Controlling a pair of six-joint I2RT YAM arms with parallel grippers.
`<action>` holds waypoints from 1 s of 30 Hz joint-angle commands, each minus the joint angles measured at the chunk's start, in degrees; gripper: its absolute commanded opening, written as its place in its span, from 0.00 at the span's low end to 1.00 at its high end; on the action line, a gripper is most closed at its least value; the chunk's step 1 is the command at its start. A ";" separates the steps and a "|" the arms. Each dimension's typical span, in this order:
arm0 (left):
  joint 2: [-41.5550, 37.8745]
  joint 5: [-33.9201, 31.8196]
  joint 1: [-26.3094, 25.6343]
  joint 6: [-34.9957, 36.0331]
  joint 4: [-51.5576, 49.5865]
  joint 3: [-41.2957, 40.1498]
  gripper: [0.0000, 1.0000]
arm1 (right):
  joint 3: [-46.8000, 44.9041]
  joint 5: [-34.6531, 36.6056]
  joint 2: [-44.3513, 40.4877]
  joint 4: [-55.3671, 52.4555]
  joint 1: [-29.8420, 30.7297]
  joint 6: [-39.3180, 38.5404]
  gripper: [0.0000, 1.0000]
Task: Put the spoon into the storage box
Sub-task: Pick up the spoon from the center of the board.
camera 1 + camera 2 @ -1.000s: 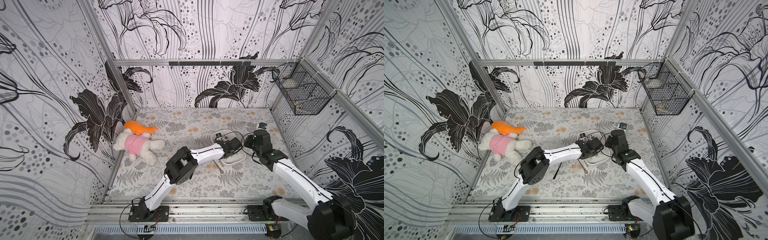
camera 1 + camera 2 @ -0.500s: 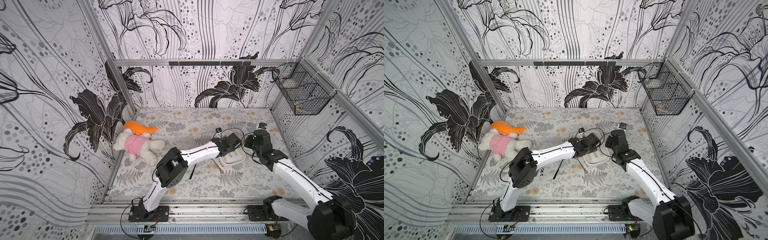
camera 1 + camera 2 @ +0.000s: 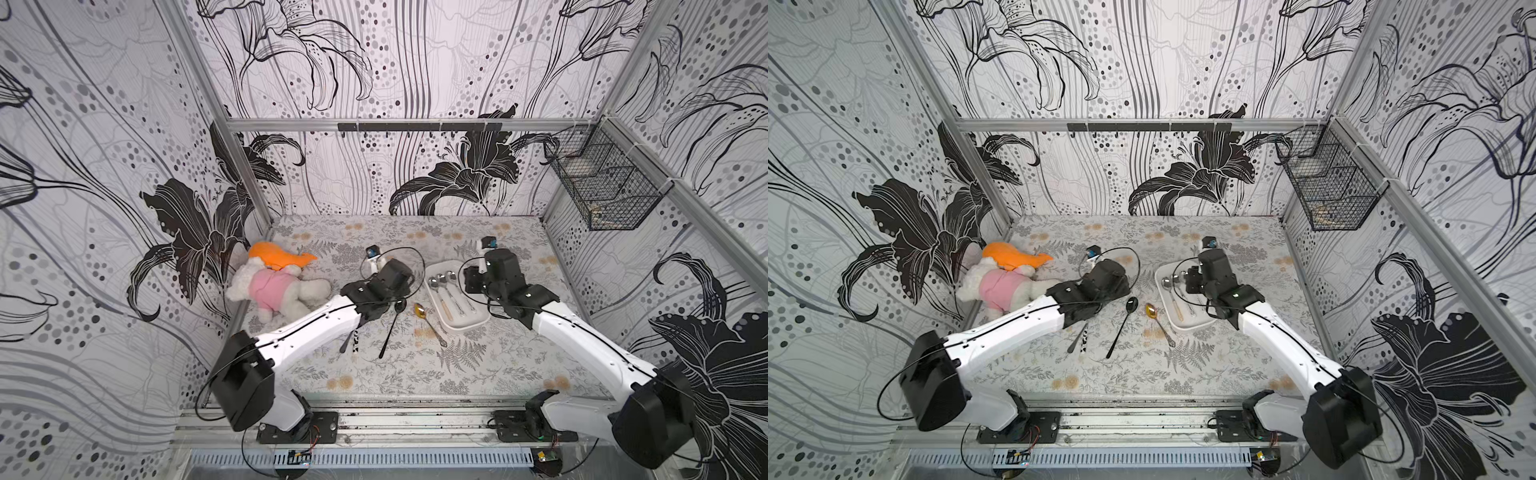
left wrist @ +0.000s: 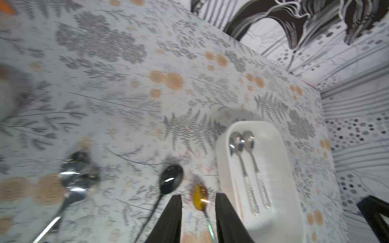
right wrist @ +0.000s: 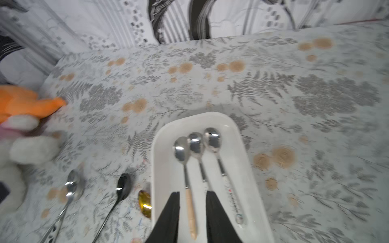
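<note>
Top views, gold spoon (image 3: 430, 326): seen flat on the table (image 3: 415, 374), bowl toward the back wall, just beside the storage box (image 3: 467, 327); contact w/ the box can't be told. Shown the same in both top views.
Top views, storage box: three spoons (image 3: 446, 291) are laid lengthwise inside; room for more is judged to be left.
Top views, black spoon (image 3: 390, 330): laid on the table near the gold spoon, apart from it.
Left wrist, left end effector (image 4: 197, 195): jaws are seen apart, nothing clamped; the gold spoon (image 4: 201, 196) bowl is framed between them, lower down on the table.
Left wrist, box (image 4: 223, 164): seen just beside the gold spoon; pic is blurred.
Right wrist, right end effector (image 5: 193, 192): jaws are held apart over the box (image 5: 162, 168); the wood-handled spoon (image 5: 185, 178) is seen lying between them, apparently not gripped.
Handling (est.): gold spoon is judged light, stiff, thin metal and slick; it lies low, so a pinch may slip.
Grip pt (est.): neck just behind the bowl is favoured, jaws set across the handle, fingertips brought down to table level.
</note>
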 commanded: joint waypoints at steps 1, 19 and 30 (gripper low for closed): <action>-5.32 2.13 4.10 2.88 4.03 -7.89 0.34 | 4.32 -1.35 5.47 -6.28 7.47 -1.27 0.27; -5.76 8.83 7.24 2.36 4.31 -22.54 0.40 | 14.63 4.60 25.51 -9.12 22.19 0.11 0.27; -6.13 10.96 6.15 -0.57 2.67 -28.75 0.40 | 9.29 3.55 22.01 -4.16 16.62 -2.50 0.27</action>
